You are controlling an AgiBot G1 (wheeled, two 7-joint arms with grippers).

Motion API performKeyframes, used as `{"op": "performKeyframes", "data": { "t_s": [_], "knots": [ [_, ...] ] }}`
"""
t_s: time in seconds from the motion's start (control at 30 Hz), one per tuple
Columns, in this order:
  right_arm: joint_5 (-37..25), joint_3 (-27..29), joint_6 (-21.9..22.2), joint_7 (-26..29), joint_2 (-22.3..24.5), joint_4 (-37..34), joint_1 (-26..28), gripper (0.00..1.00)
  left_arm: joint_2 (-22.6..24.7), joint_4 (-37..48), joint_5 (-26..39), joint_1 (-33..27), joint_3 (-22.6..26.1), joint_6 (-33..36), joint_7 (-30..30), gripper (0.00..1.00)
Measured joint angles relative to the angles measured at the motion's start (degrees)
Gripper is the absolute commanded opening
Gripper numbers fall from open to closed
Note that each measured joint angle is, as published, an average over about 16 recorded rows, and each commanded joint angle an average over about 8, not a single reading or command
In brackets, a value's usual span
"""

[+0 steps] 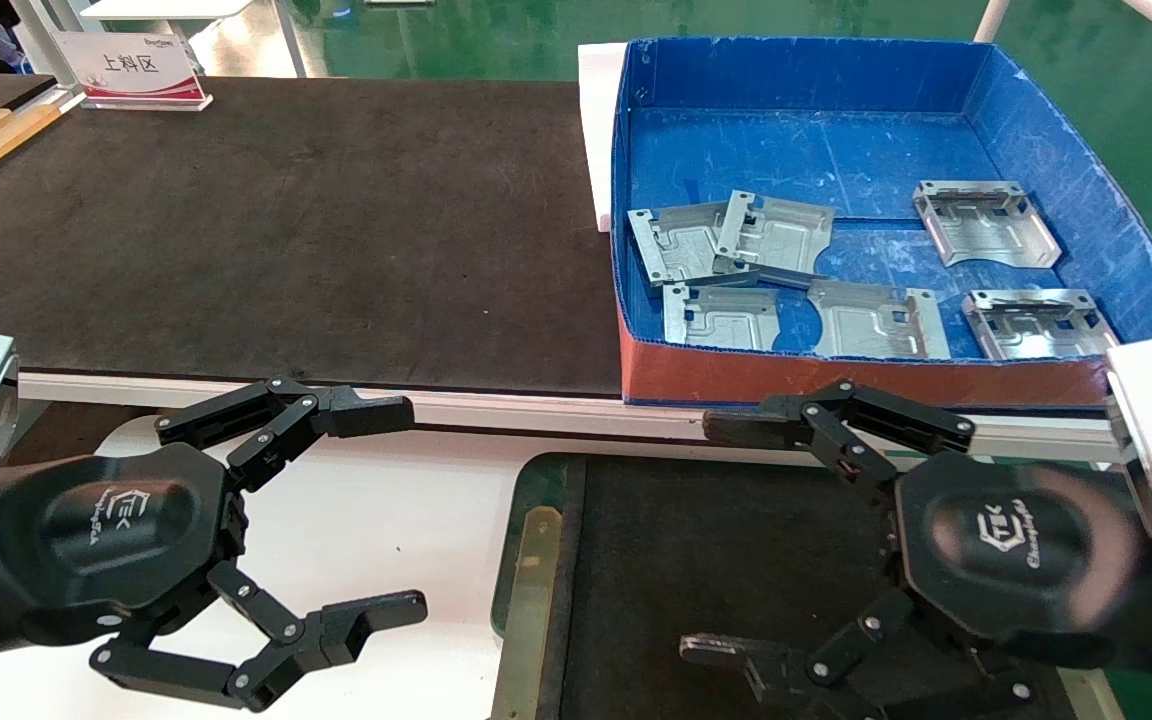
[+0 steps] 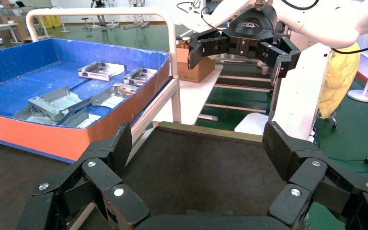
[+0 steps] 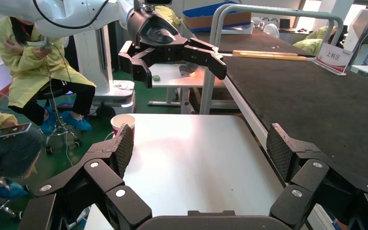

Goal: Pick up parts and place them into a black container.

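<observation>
Head view: left gripper (image 1: 391, 508) hangs low over the white table (image 1: 376, 520) with fingers spread wide and empty, right gripper (image 1: 726, 535) likewise spread and empty above the black container (image 1: 521, 560); six parts (image 1: 774, 235) lie in the blue box (image 1: 1076, 180) beside the dark belt (image 1: 286, 230). Left wrist view: left gripper (image 2: 199, 148) gapes toward the container's black floor (image 2: 196, 167), box of parts (image 2: 57, 103) just beside it, right gripper (image 2: 237, 55) beyond. Right wrist view: right gripper (image 3: 201, 146) gapes toward the white table (image 3: 196, 158), with the left gripper (image 3: 182, 62) farther off, also spread.

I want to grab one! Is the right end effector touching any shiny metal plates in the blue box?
Apart. Head view: right end effector hangs open over the black tray; silvery plates lie untouched in the blue box.
</observation>
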Motion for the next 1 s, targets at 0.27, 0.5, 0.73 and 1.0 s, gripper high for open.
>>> {"op": "performKeyframes", "data": {
  "t_s": [0.27, 0.5, 0.73, 1.0],
  "knots": [
    [0.0, 0.0, 0.0, 0.0, 0.0, 0.0, 0.0, 1.0, 0.0, 0.0, 0.0, 0.0, 0.0, 0.0, 0.0, 1.0],
    [0.0, 0.0, 0.0, 0.0, 0.0, 0.0, 0.0, 1.0, 0.0, 0.0, 0.0, 0.0, 0.0, 0.0, 0.0, 0.77],
    [0.0, 0.0, 0.0, 0.0, 0.0, 0.0, 0.0, 1.0, 0.0, 0.0, 0.0, 0.0, 0.0, 0.0, 0.0, 0.0],
    [0.0, 0.0, 0.0, 0.0, 0.0, 0.0, 0.0, 1.0, 0.0, 0.0, 0.0, 0.0, 0.0, 0.0, 0.0, 0.0]
  ]
}}
